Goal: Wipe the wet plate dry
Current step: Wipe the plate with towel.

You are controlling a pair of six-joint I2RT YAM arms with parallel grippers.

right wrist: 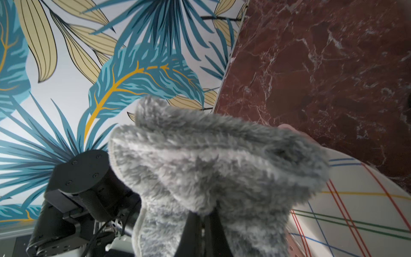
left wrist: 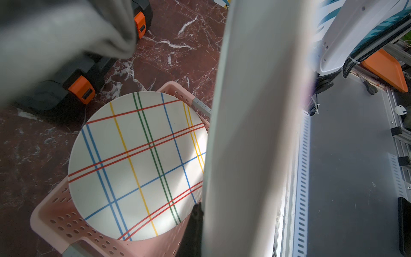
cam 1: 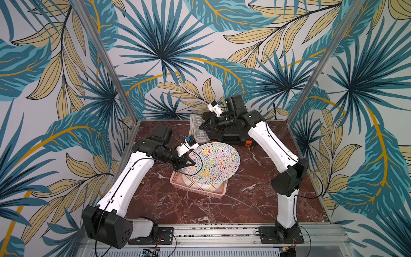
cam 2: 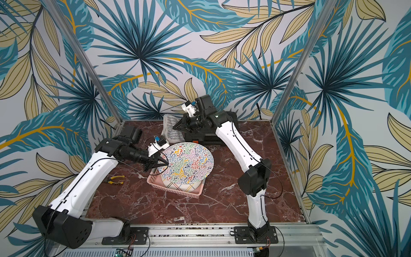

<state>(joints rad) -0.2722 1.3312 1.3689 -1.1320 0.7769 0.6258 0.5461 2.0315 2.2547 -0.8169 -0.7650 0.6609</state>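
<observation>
Nearest, just toward 7 o'clock of the table's [cam 1: 255,200] centre: pink basket [cam 1: 195,191], with a plaid plate [left wrist: 138,166] lying flat inside. Directly above that, tilted and clear of the basket rim: the squiggle-patterned plate [cam 1: 215,160], pinched at its 9 o'clock edge by the left gripper [cam 1: 192,163], jaws clamped thin on the rim. Shows edge-on as a pale band in the left wrist view. Off at 9 o'clock on the table, well apart from everything: yellow-handled pliers [cam 2: 114,179].

Farther back, at 11 o'clock of the held plate: right gripper [cam 1: 201,126], jaws nipped shut on a grey fluffy cloth [right wrist: 211,166], bunched and draped over the fingers. Hangs close to the plate's far rim; cannot tell whether touching. Behind, at 12 o'clock against the wall: black case [cam 1: 229,138] with orange latches.

Likely trouble, as a judgement:
- Single-edge pinch on a wet, glazed rim. Risk of levering the plate round in the jaws, or slipping it free, through a hard push of the cloth at the far rim. Drop straight onto the plaid plate below, with chipping of both. Better to press lightly, close to the clamped side.
- Loose cloth folds snagging on the left gripper.
- Bunched wad skimming only the middle, with wet patches left at the rim.
- Right wrist clipping the case on the way forward.
</observation>
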